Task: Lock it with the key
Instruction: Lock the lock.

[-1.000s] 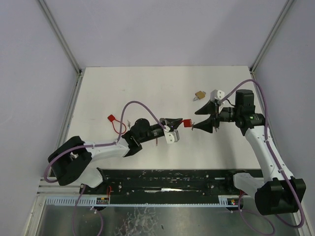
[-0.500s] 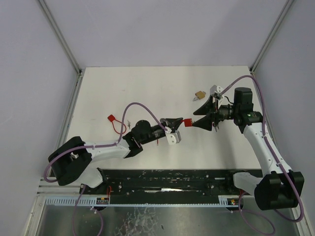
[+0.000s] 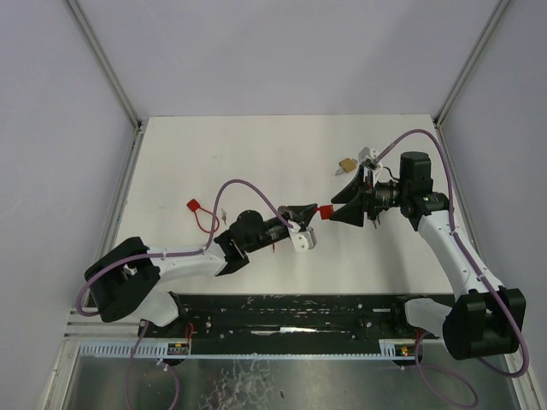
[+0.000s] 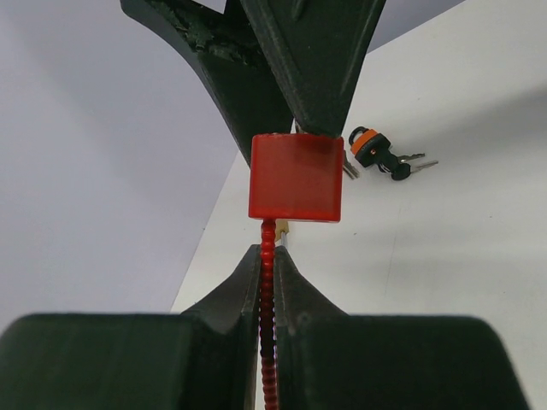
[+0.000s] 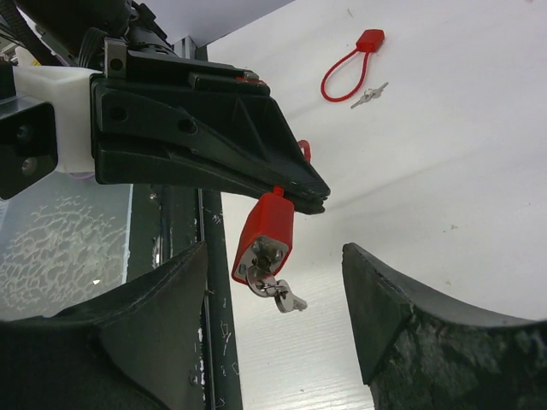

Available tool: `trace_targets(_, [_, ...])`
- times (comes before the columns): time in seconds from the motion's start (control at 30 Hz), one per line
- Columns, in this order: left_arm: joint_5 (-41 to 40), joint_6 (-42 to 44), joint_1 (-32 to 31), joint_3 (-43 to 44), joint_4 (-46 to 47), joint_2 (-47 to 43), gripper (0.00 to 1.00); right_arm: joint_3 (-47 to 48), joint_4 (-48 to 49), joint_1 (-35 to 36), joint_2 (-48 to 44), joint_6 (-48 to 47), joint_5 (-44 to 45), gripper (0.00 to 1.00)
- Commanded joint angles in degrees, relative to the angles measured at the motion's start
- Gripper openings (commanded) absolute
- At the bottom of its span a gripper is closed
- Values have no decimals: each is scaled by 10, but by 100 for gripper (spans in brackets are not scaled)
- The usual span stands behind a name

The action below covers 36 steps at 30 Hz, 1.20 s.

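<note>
The key [image 5: 277, 289] is seen inserted in the lower end of a red lock body [image 5: 263, 232], with a second key hanging loose beside it. The lock is held off the table [image 3: 256, 154] near mid-table, between the two arms. Its red beaded cable [image 4: 268, 290] is clamped between the fully closed fingers of the left gripper [image 3: 310, 212], and the lock body is left projecting just beyond the fingertips. The right gripper [image 3: 334, 209] is pointed at the left one, tip to tip. Its jaws are spread wide, and in the right wrist view the lock body and key are seen between the two fingers [image 5: 149, 329], with a gap on either side. No contact between these fingers and the lock can be made out. A second red cable lock [image 3: 196, 206] is laid on the table beyond the left arm, with a small pair of keys [image 3: 224, 213] just beside it. A small lock with keys [image 4: 376, 154] is seen lying on the table beyond the held one.
</note>
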Motion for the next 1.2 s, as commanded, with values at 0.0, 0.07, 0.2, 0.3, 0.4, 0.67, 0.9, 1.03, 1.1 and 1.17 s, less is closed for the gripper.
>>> trace_targets(0.0, [-16, 8, -4, 15, 48, 3, 0, 16, 12, 4, -16, 21, 5, 69])
trace_targets(0.07, [-16, 7, -5, 19, 42, 4, 0, 7, 28, 5, -15, 35, 14, 66])
trace_targets(0.2, [-28, 6, -7, 22, 39, 6, 0, 6, 24, 18, -8, 35, 35, 57])
trace_targets(0.3, [-36, 8, -10, 26, 36, 10, 0, 9, 21, 27, -5, 35, 50, 56])
trace_targets(0.4, [-45, 12, -11, 30, 30, 13, 0, 11, 17, 30, -3, 35, 51, 54])
trace_targets(0.67, [-44, 7, -15, 31, 27, 12, 0, 20, 6, 31, -4, 16, 36, 8])
trace_targets(0.9, [2, -25, -14, 33, -7, -9, 12, 38, -33, 28, -12, -45, 18, 0])
trace_targets(1.03, [30, -48, -8, 35, -26, -21, 20, 48, -56, 22, -12, -70, 16, 0])
trace_targets(1.1, [43, -56, -3, 43, -52, -23, 20, 50, -66, 20, -9, -80, 18, 0])
trace_targets(1.17, [49, -60, 1, 54, -75, -19, 20, 53, -76, 20, -6, -90, 20, 0])
